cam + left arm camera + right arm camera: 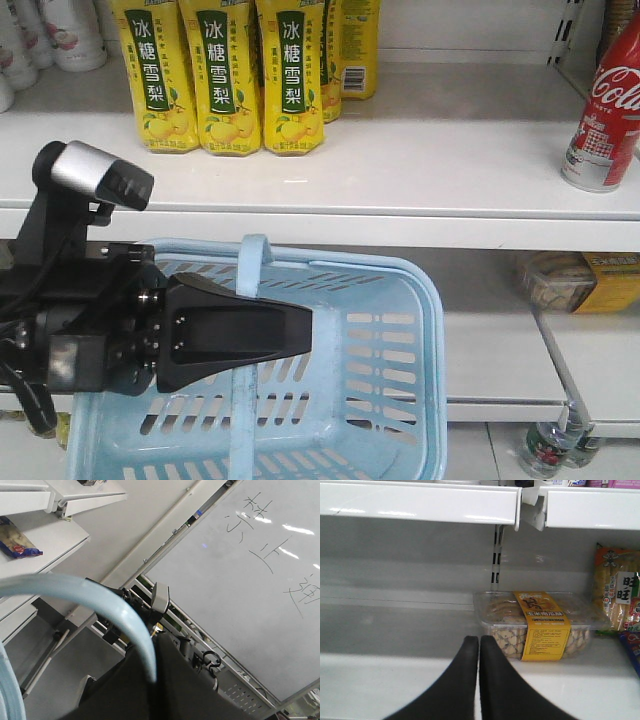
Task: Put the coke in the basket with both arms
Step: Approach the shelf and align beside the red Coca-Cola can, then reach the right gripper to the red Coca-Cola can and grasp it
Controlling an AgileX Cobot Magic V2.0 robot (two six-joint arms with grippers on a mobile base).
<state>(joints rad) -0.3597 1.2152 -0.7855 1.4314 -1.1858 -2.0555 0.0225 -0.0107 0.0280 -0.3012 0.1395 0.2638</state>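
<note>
Closest, the left gripper clamps the basket by its raised handle at the near left. Right gripper has its fingers pressed together, empty, facing a lower shelf. Coke stands far right on the upper shelf.

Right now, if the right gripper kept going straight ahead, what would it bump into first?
Probably the left end of the clear snack box with the yellow label: the right gripper, jaws shut, points almost at its corner. It might slip just left and reach the back wall instead.
</note>
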